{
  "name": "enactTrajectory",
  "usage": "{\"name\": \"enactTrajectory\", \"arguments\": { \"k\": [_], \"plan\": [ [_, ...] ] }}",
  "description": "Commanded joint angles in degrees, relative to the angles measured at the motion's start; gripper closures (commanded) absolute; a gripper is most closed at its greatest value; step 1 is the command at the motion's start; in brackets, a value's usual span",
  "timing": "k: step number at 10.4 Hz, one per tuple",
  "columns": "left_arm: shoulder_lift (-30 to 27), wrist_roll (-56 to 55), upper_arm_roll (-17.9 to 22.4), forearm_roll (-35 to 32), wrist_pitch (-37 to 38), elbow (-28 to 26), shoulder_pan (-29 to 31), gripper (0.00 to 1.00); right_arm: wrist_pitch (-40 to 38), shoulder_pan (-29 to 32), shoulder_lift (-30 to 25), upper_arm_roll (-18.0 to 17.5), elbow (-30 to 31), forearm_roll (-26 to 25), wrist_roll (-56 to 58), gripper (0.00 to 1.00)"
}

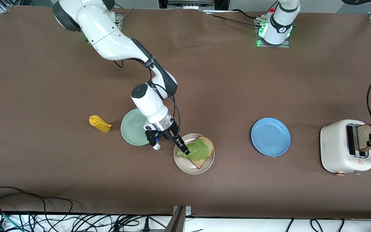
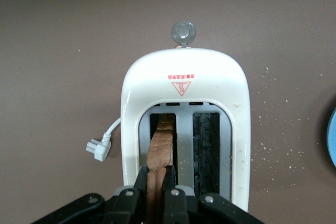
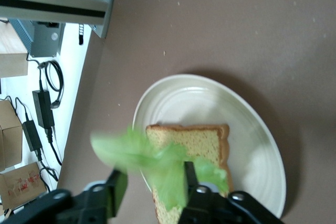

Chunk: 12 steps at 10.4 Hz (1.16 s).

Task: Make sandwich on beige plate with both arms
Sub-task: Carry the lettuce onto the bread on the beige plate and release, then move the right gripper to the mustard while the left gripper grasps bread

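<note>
Beige plate point(image 1: 185, 165): it is being seen nearest to the front camera, between the mint green plate point(image 1: 133, 130) and the blue plate point(image 1: 270, 136).
Bread slice on plate point(image 1: 204, 151): it is lying flat on the beige plate, and it is being covered by the lettuce leaf point(image 1: 195, 149).
Right gripper point(image 1: 183, 149): it is being held low over the plate's rim; its fingers are standing apart, with the lettuce's edge lying loosely between them.
Second bread slice point(image 2: 160, 153): it is standing upright in one slot of the white toaster point(image 1: 337, 148), at the left arm's end of the table.
Left gripper point(image 2: 156, 190): it is being kept over the toaster, its fingers pressed narrow on that slice.
Yellow squeeze bottle point(image 1: 99, 124): it is lying beside the mint green plate.
</note>
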<state>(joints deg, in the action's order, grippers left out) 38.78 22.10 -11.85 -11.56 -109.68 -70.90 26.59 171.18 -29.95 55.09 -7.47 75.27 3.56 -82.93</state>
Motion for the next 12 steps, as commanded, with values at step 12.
{"name": "enactTrajectory", "arguments": {
  "k": [12],
  "plan": [
    [-8.2,-0.1,-3.5,1.8,3.2,0.4,-0.4,1.00,-67.3,7.7,-26.9,7.2,1.8,-11.3,54.6,0.00]
  ]
}}
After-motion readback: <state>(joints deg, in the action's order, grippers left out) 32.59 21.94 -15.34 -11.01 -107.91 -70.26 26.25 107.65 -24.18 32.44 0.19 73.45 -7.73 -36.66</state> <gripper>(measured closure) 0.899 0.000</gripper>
